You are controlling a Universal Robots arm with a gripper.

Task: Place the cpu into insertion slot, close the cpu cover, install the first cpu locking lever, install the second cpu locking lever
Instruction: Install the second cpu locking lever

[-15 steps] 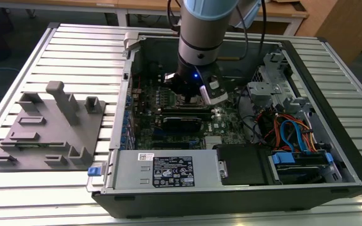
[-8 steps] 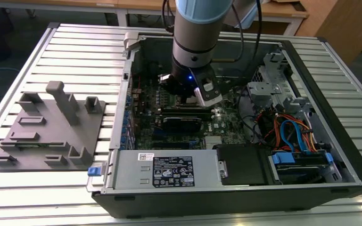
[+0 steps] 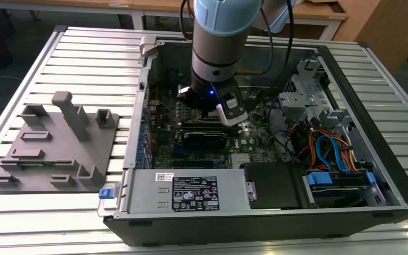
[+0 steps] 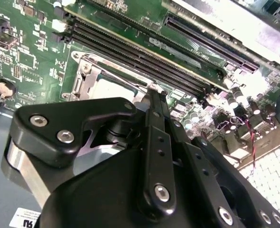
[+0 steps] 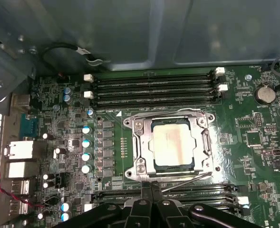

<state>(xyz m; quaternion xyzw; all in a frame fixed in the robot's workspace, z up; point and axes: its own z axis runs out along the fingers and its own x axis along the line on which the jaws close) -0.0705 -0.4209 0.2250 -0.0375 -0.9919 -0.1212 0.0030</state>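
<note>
Currently seated in insertion slot [image 5: 173,145]: cpu [image 5: 172,143]; cpu cover [image 5: 204,142] closed flat around it; gripper [image 5: 151,186] fingers pressed together, tips at socket edge nearest lever [image 5: 187,180].

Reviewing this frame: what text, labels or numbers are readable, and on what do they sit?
None can be quoted.
Black label on the silver box: print too small.
White sticker above it: unreadable.
Corner sticker, second wrist view: blurred.
White lettering on the green circuit board: too small.
</note>
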